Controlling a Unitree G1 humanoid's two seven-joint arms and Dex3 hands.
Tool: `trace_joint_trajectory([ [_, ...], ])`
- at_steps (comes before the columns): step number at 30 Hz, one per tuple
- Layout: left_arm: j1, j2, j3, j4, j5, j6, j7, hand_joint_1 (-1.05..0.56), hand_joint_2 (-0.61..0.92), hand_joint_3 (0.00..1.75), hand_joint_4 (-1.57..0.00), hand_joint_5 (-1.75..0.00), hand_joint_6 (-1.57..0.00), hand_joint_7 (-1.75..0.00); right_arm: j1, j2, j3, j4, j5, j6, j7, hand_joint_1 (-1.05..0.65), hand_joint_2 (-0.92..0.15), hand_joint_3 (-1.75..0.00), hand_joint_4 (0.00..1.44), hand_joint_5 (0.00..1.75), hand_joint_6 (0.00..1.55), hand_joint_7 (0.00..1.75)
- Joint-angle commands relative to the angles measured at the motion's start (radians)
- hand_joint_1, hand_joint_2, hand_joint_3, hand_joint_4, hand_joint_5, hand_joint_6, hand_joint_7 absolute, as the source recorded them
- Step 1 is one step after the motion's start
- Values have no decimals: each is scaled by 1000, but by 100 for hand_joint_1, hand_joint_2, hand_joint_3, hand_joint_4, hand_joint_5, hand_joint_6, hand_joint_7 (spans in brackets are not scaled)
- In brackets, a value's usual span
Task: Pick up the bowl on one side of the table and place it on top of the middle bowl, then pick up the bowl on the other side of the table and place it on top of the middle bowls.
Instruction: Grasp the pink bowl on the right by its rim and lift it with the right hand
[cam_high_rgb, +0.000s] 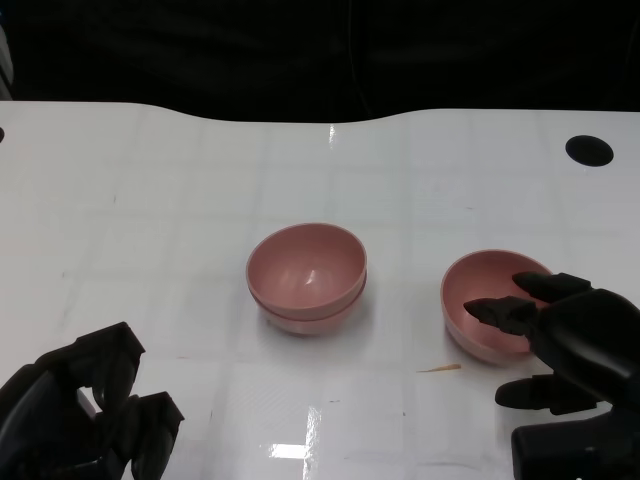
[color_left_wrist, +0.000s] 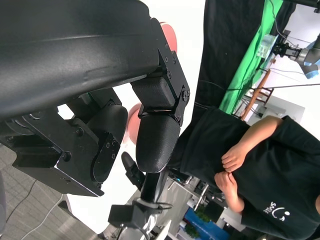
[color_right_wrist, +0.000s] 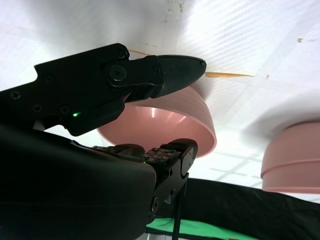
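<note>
Right hand (cam_high_rgb: 560, 335), lower right of frame, fingers spread around the near rim of the side bowl (cam_high_rgb: 480, 310), not yet clamped; stacked middle bowls (cam_high_rgb: 306, 277) sit at centre; left hand (cam_high_rgb: 90, 415) empty, lower left; a shallow rim grip could tip or skid the bowl.

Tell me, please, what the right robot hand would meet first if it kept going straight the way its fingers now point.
Most likely the pink bowl on the right: the right robot hand already has fingers at its near rim, one reaching over inside. Actual contact is unclear.
</note>
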Motion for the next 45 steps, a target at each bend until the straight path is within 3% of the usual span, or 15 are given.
trace_joint_trajectory([
  [1,6,6,11,-19,-5,14,17,10,67,165,-112,-175,-94,-175,-47,-9,32,84,14,-5,-64,-81,-92,-23,28,4,41,2],
  [10,5,-2,13,-26,-4,18,33,10,70,162,-111,-175,-93,-175,-163,7,124,328,26,-35,-226,-78,-92,-22,33,5,45,2],
  [24,11,-14,14,-34,-5,21,42,10,74,158,-110,-175,-92,-175,-293,36,247,573,38,-64,-332,-75,-92,-24,38,4,47,2],
  [26,12,-16,11,-38,4,18,45,10,73,157,-110,-175,-92,-175,-305,46,263,611,40,-78,-365,-63,-92,-20,45,7,54,4],
  [27,12,-17,11,-39,4,18,47,10,73,157,-110,-175,-91,-175,-311,51,267,634,46,-97,-395,-50,-92,-21,57,10,64,6],
  [28,12,-18,11,-41,5,19,48,10,73,157,-110,-175,-91,-175,-318,56,271,656,50,-117,-425,-39,-92,-20,71,16,75,9],
  [29,12,-18,11,-43,3,23,52,10,73,157,-110,-175,-91,-175,-327,60,273,680,57,-143,-454,-31,-92,-20,79,45,91,6],
  [31,12,-19,10,-48,0,29,61,11,73,157,-110,-175,-91,-175,-344,65,278,729,72,-208,-515,-21,-92,-19,76,125,117,9],
  [32,13,-20,10,-51,-1,31,65,11,73,157,-110,-175,-91,-175,-350,68,282,748,76,-231,-541,-20,-92,-19,75,146,120,19],
  [34,12,-21,9,-54,1,31,68,11,74,158,-110,-175,-91,-175,-360,69,290,770,79,-258,-574,-22,-92,-16,74,169,81,115],
  [36,11,-22,9,-53,2,30,70,11,75,158,-110,-175,-91,-175,-367,62,298,778,82,-288,-590,-22,-92,-17,75,173,66,149],
  [39,8,-24,10,-44,-1,30,68,12,75,157,-110,-175,-92,-175,-373,53,306,780,85,-315,-597,-23,-92,-17,77,174,61,163],
  [45,4,-26,9,-40,4,25,69,12,75,157,-110,-175,-92,-175,-382,22,304,736,99,-371,-568,-21,-92,-19,75,175,55,174],
])
